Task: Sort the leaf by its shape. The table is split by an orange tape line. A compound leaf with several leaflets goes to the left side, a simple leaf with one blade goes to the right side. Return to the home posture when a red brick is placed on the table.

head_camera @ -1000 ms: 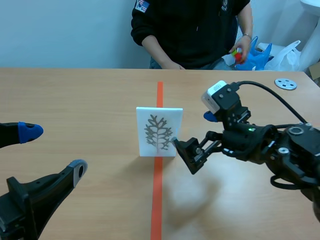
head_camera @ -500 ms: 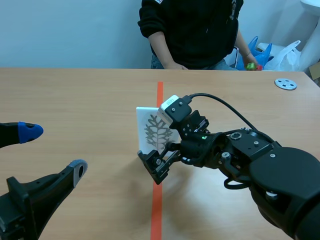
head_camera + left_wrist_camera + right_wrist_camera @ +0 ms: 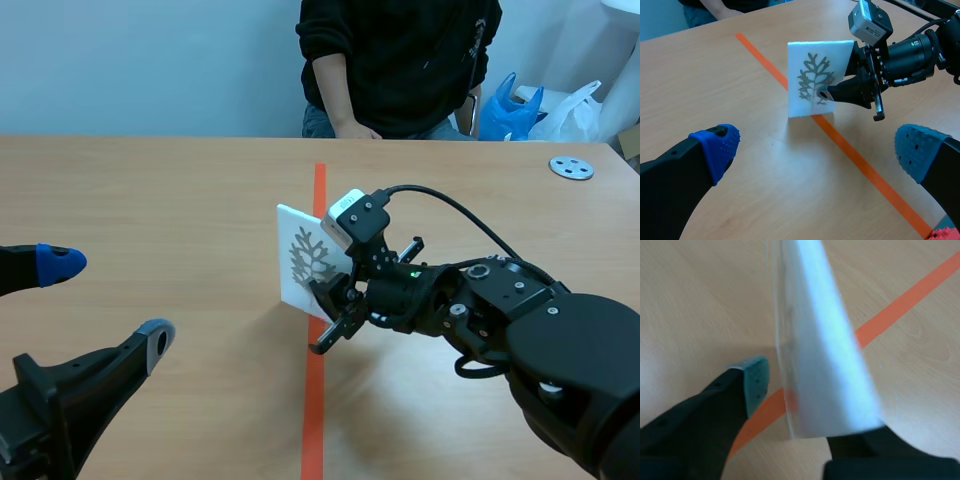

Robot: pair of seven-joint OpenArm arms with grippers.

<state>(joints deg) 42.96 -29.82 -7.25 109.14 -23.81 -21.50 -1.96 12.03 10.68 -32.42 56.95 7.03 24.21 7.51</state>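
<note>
Straddling the compound-leaf card point(image 3: 300, 255) on the tape line point(image 3: 319, 190) of the bench point(image 3: 150, 200), the right gripper point(image 3: 328, 318) holds its fingers apart, unclamped, and should next close and carry it left; the left gripper point(image 3: 817, 150) hangs open-fingered.

- Table point(image 3: 150, 190): pale wood-grain top, smooth, matt with a faint sheen.
- Orange tape line point(image 3: 318, 190): thin, flat, smooth and matt.
- Leaf card point(image 3: 300, 255) on the tape line: stiff white sheet, smooth with a slight sheen; its leaf print is matt grey.
- Left gripper point(image 3: 817, 150), near the tape line: fingers point(image 3: 670, 172) of matt black plastic, pads point(image 3: 720, 145) blue, dotted and rubbery.
- Camera housing point(image 3: 347, 212) by the tape line: white glossy plastic.
- Person's top point(image 3: 400, 50) beyond the tape line's far end: black matt cloth.
</note>
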